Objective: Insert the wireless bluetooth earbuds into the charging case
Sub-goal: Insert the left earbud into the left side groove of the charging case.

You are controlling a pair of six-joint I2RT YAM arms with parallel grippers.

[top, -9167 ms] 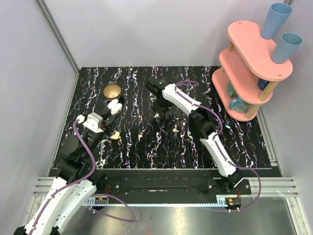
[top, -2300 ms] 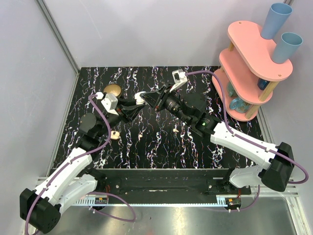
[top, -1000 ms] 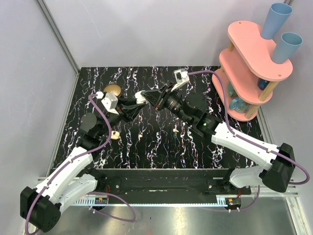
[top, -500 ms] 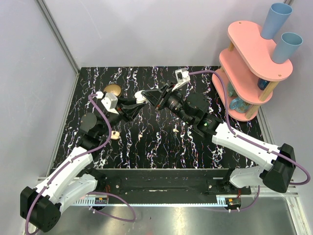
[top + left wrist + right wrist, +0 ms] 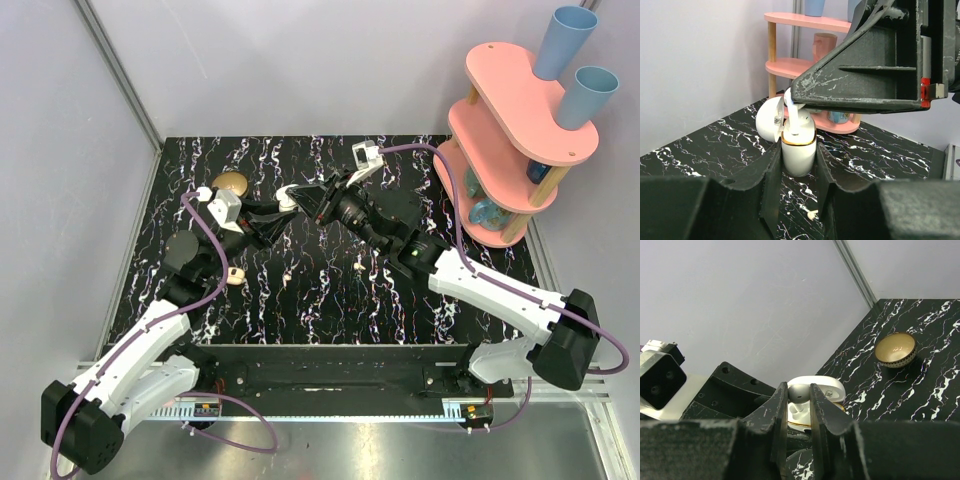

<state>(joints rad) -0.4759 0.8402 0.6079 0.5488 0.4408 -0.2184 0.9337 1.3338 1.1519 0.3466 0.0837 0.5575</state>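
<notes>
Black marbled table (image 5: pixel 330 300) ran away from your arm bases, and nearest you a loose cream bud (image 5: pixel 360 266), likely another earbud, lay flat on it, well apart from the action. Further out, your left gripper (image 5: pixel 797 146) was clamped on the charging case (image 5: pixel 799 159), holding it upright and off the surface, lid (image 5: pixel 768 125) swung open to the left! Right above it, your right gripper (image 5: pixel 798 390) was pinched shut on one earbud (image 5: pixel 794 116), coming in from the right side. And look at the line-up: the earbud's long axis stood close to vertical, stem down, its tip at the mouth of the case, if not already just inside. So the case lay straight below your right hand. I'd call the next move a short push down by that hand, with your left only bracing. Whether the stem matched its socket, the views couldn't tell you. Beyond the meeting point sat the brass bowl (image 5: pixel 230 183), and off at the far right, the pink shelf (image 5: pixel 510 130).
</notes>
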